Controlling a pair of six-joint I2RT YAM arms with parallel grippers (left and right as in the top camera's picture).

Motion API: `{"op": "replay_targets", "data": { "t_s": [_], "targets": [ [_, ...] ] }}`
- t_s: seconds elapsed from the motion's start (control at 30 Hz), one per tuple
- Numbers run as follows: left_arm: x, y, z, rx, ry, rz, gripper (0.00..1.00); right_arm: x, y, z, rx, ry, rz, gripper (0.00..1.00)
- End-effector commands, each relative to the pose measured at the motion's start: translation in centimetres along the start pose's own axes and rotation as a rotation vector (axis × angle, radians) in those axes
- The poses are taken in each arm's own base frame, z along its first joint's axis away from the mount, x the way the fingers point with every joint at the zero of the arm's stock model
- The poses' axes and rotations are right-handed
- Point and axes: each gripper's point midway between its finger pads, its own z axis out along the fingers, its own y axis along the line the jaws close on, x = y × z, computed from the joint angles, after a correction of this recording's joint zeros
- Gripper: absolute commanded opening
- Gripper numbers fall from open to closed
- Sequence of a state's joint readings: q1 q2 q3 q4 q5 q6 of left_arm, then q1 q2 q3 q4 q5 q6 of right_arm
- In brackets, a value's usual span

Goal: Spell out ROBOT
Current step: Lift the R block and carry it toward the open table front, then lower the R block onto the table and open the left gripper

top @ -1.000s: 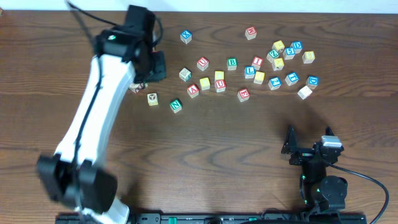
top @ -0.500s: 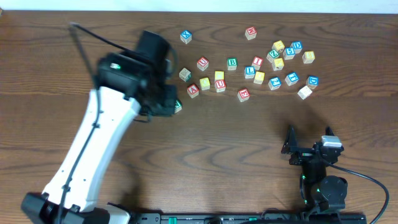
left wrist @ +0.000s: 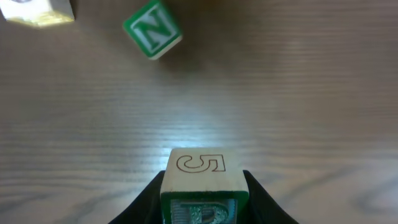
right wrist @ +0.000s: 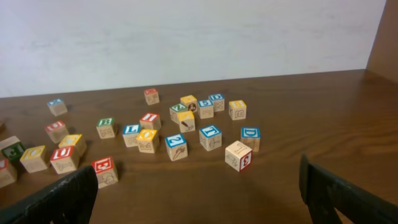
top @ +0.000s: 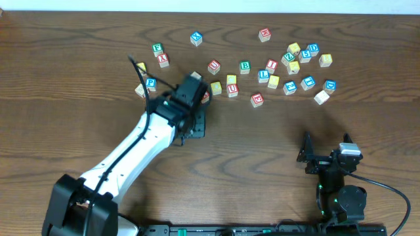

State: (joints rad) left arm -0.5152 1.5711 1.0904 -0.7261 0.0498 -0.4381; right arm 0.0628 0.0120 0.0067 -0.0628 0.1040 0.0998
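Left arm (top: 141, 141): a second ago you had it reaching up over the far-left blocks. It has since swung right and toward the near edge, and it now lies low on a diagonal.

Left end effector (top: 193, 124): it has moved off that cluster to bare desk (top: 262, 151) below the middle blocks, clamped on a block marked 5 (left wrist: 200, 173).

Newly uncovered at upper left: green F block (top: 157, 48), red X block (top: 163, 59), yellow block (top: 140, 67), blue P block (top: 151, 82).

Newly covered: the green N block (left wrist: 152, 28), which was open to the overhead camera before, now sits under the arm and shows only from the left wrist. The wrist now half hides a red block (top: 207, 98).
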Motion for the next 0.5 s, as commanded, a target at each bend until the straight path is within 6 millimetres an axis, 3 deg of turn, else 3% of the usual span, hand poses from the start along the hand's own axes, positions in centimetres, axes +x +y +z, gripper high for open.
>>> {"op": "replay_targets", "data": {
  "t_s": [0.0,0.23,0.47],
  "targets": [
    [0.8,1.3,1.7,-0.042,-0.01,-0.088,0.21,0.0,-0.1,0.0,0.005,-0.001,0.012,0.99],
    [2.6,2.2,4.0,-0.048,0.001,-0.106,0.22,0.0,-0.1,0.0,0.005,-0.001,0.012,0.99],
    [3.7,2.8,4.6,-0.064,0.03,-0.089,0.21,0.0,-0.1,0.0,0.005,-0.001,0.012,0.99]
  ]
}}
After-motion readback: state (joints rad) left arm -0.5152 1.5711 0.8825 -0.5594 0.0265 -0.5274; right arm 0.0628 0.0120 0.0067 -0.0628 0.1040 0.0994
